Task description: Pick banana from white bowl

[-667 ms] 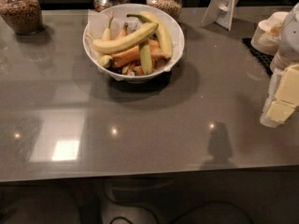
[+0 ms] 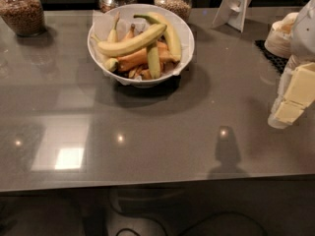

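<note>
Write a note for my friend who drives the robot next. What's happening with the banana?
Tool: at the right edge, over the table, far from the bowl, with no banana in it.
Banana: lying across the top of the other fruit in the bowl, at the table's back middle.
Done: nothing picked yet.
Left: bring the tool left to the bowl, grab the long pale banana, and lift it out.
</note>
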`<control>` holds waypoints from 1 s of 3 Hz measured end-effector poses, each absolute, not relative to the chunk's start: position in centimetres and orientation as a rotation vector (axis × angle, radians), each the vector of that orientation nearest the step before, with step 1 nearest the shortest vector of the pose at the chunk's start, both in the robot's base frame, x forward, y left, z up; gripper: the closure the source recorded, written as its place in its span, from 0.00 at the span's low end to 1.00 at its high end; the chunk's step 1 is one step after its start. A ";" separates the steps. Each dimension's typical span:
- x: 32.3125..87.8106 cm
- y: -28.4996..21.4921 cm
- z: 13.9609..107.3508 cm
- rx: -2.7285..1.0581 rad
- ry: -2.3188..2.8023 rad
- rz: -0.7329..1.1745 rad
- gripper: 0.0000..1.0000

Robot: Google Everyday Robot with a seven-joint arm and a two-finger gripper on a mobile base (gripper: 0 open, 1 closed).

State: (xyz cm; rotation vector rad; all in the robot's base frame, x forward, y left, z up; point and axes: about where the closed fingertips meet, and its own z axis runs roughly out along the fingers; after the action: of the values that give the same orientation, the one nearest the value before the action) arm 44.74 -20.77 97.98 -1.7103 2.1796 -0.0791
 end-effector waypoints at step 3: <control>55.9 -7.5 101.0 -1.734 1.642 0.038 0.00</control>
State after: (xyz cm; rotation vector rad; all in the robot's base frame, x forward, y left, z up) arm 55.88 -7.47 101.04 -1.7337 1.6415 0.0380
